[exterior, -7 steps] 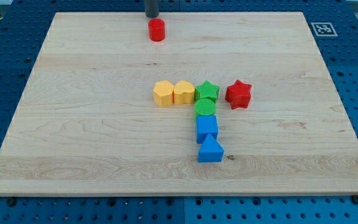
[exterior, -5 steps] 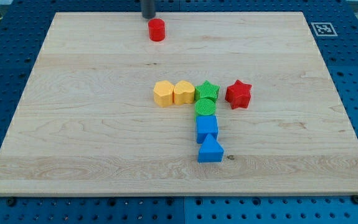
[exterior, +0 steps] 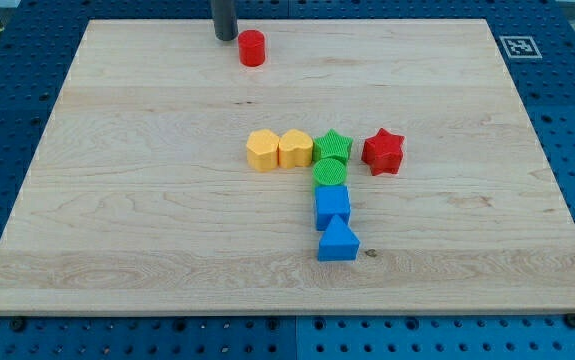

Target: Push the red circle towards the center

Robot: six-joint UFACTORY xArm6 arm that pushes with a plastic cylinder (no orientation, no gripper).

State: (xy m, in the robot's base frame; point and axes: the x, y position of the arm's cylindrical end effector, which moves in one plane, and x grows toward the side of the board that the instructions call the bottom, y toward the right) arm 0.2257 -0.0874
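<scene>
While near the view's top | red circle [exterior: 252, 48] just right of my tip [exterior: 225, 38] (apart)

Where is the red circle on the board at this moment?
The red circle sits near the view's top edge of the board, a little left of the middle, far above the cluster of blocks. My tip stands just to its left.

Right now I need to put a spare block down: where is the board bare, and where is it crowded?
Crowded: the middle, where yellow blocks, green star, green circle, red star, blue cube and blue triangle cluster. Free: the wooden board left of them, the right side, and the bottom strip. My tip and the red circle occupy the top edge.
</scene>
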